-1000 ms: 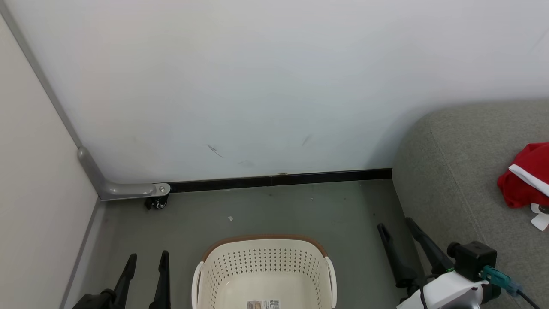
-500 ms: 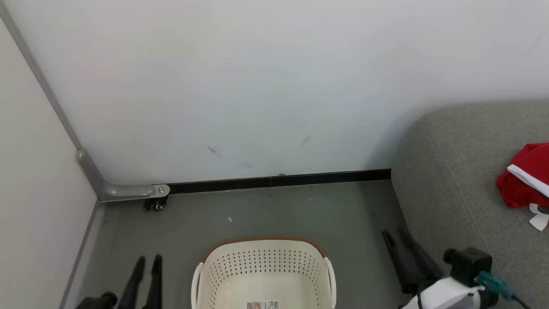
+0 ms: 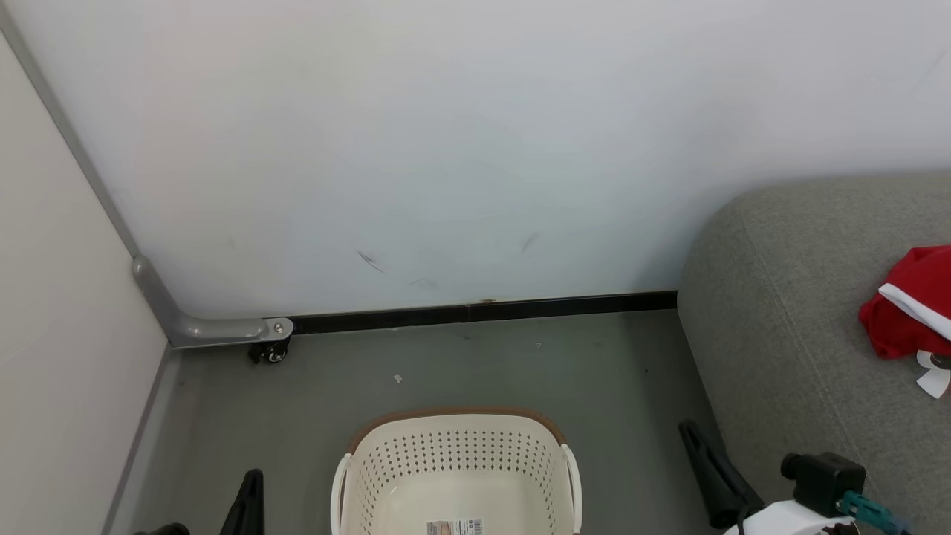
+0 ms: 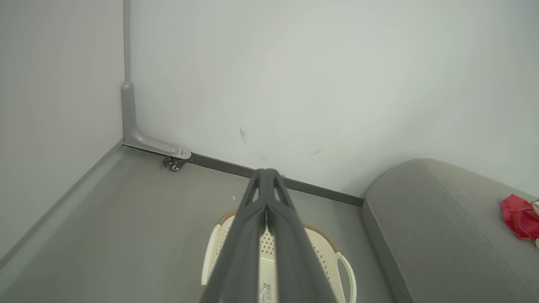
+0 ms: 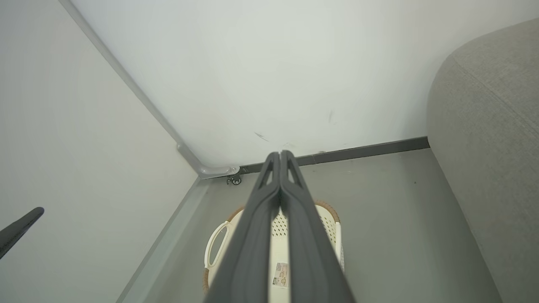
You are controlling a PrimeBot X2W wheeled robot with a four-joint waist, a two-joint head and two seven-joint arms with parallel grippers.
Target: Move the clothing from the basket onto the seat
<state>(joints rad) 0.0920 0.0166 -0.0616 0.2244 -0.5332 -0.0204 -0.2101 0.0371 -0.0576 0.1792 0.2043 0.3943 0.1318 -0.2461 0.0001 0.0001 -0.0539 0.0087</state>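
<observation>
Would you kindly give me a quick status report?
Left gripper shut, empty. Right gripper shut, empty. Red clothing on seat, none seen in basket. Nothing blocking.

Red clothing with white trim, crumpled on grey cushioned seat. Cream perforated basket, brown-rimmed, upright on floor left of seat, bare inside.

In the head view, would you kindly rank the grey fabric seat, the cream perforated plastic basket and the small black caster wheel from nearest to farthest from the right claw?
From the right claw:
1. Grey fabric seat: just beside it, rightward.
2. Cream perforated plastic basket: to its left.
3. Small black caster wheel: far left, by wall.
</observation>
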